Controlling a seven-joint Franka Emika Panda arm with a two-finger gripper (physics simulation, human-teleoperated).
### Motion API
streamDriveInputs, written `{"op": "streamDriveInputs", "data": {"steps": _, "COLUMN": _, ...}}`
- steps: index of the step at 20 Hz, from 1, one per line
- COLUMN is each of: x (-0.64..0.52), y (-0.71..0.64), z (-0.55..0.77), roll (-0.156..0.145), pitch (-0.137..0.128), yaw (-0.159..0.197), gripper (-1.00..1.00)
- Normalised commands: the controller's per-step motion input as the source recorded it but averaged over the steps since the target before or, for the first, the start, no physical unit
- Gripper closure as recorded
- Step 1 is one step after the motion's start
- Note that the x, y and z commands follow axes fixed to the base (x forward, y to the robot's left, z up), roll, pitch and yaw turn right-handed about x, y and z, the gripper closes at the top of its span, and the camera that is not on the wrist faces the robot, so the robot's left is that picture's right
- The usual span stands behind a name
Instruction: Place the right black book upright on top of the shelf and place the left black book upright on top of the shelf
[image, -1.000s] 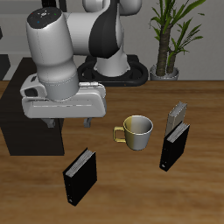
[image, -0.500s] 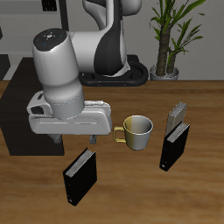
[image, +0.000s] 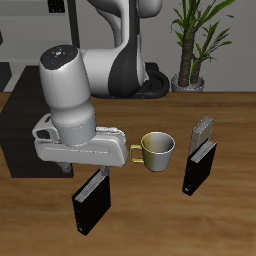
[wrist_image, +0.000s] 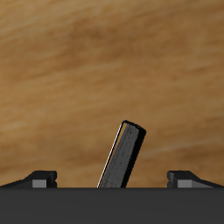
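Note:
The right black book (image: 90, 205) stands upright on the wooden table near its front edge; it also shows in the wrist view (wrist_image: 122, 157), tilted, between my two fingertips (wrist_image: 39, 178). My gripper (image: 82, 170) hovers just above the book's top edge, open and empty; in the wrist view the gripper (wrist_image: 114, 179) straddles it without touching. The left black book (image: 198, 166) stands upright beyond the mug. The shelf (image: 18, 125), a low matte-black cabinet, stands at the table's side beside my arm; its top is partly hidden by the arm.
A white mug (image: 157, 150) with a yellow handle sits between the two black books. A smaller grey book (image: 203, 130) leans just behind the left black book. A potted plant (image: 190, 45) stands at the back.
My gripper has come down and moved toward the table's front edge, from beside the shelf to just over the right black book. The books and the mug have not moved.

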Motion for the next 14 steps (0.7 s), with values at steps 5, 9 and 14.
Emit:
{"op": "streamDriveInputs", "data": {"steps": 5, "x": 0.03, "y": -0.04, "z": -0.22, "roll": -0.011, "pitch": 0.002, "yaw": -0.018, "gripper": -1.0}}
{"op": "streamDriveInputs", "data": {"steps": 9, "x": 0.01, "y": -0.05, "z": -0.19, "roll": -0.007, "pitch": 0.012, "yaw": -0.033, "gripper": -1.0}}
{"op": "streamDriveInputs", "data": {"steps": 14, "x": -0.03, "y": 0.03, "z": -0.2, "roll": 0.015, "pitch": 0.012, "yaw": -0.021, "gripper": -1.0}}
